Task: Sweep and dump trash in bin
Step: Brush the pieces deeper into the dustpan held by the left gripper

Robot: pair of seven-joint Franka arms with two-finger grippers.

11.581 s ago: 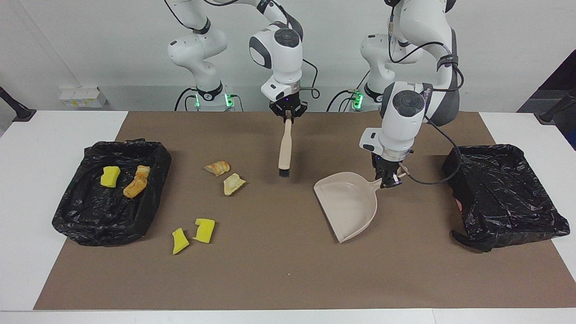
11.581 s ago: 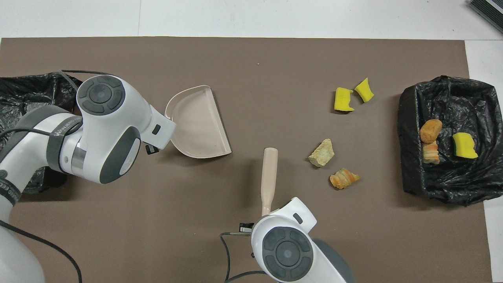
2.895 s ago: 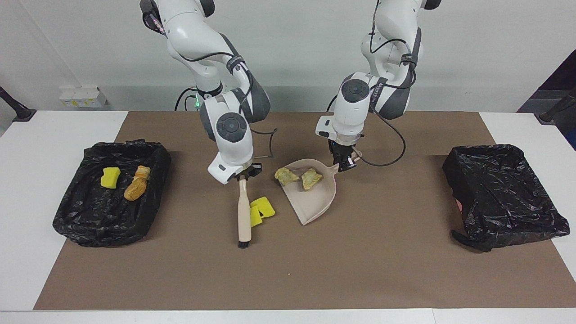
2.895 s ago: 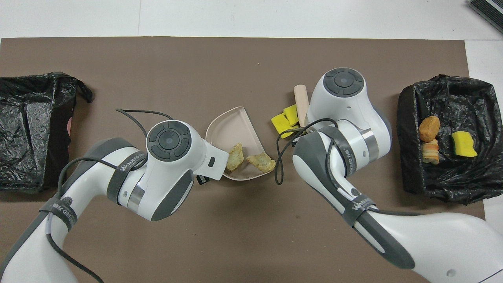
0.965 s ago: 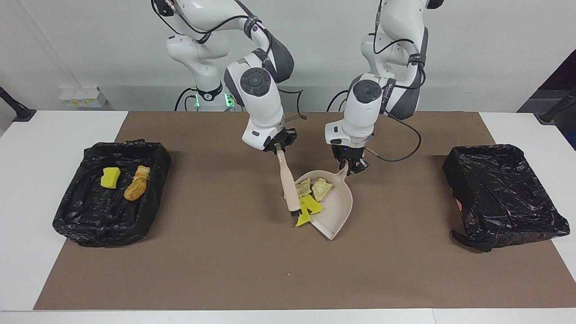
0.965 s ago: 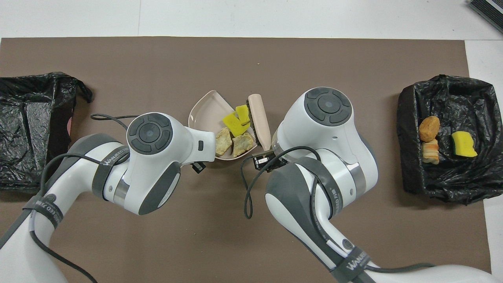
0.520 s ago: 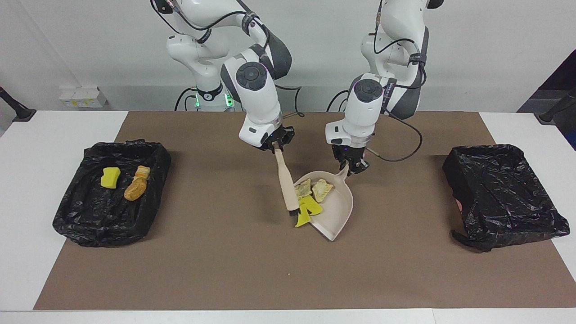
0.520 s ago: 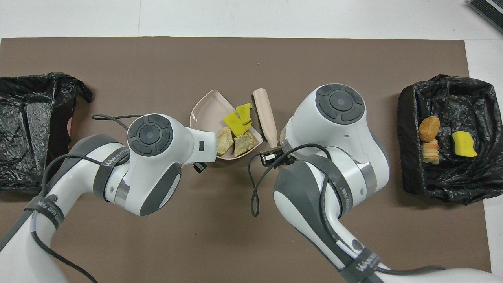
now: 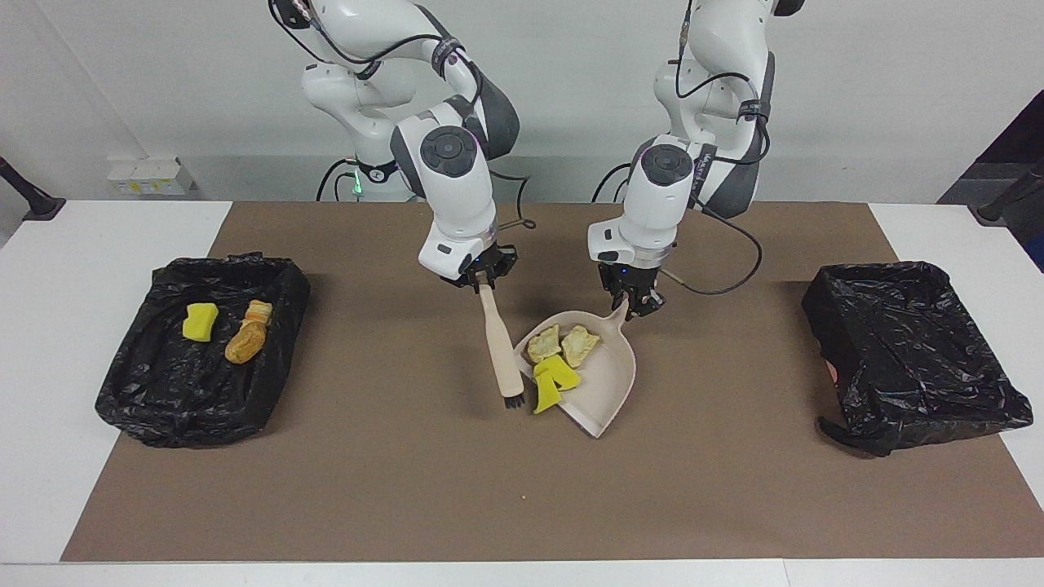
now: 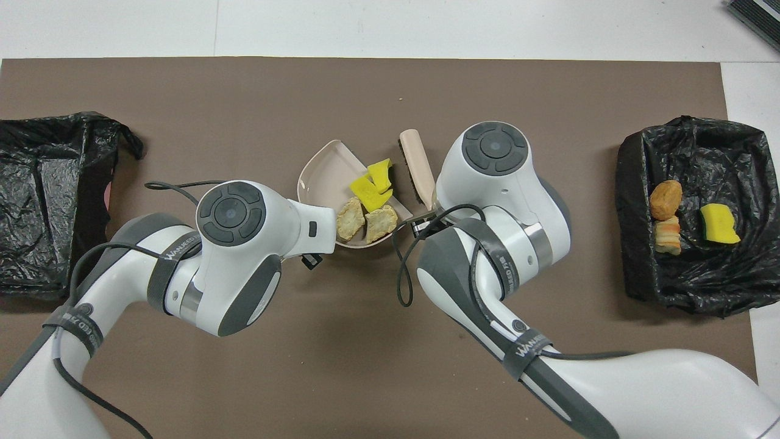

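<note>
My left gripper [image 9: 638, 303] is shut on the handle of the beige dustpan [image 9: 610, 390], which rests on the brown mat. Two tan bread-like scraps [image 9: 561, 343] and a yellow sponge chunk [image 9: 559, 372] lie in the pan. A second yellow chunk [image 9: 545, 399] sits at the pan's lip, partly off it. My right gripper [image 9: 479, 277] is shut on the beige brush [image 9: 499, 350], whose bristles point down at the mat just beside that chunk, toward the right arm's end. In the overhead view the pan [image 10: 323, 174], the scraps [image 10: 368, 190] and the brush [image 10: 418, 169] show between the two wrists.
A black-lined bin [image 9: 130, 399] at the right arm's end holds one yellow chunk [image 9: 200, 319] and two orange-brown lumps [image 9: 245, 338]. A second black-lined bin [image 9: 922, 359] stands at the left arm's end with nothing showing in it. Cables hang from both wrists.
The right gripper has drawn the brush off the dustpan toward the right arm's end. The two yellow chunks, swept up earlier, stay at the pan's lip. The left gripper barely moved after the sweep.
</note>
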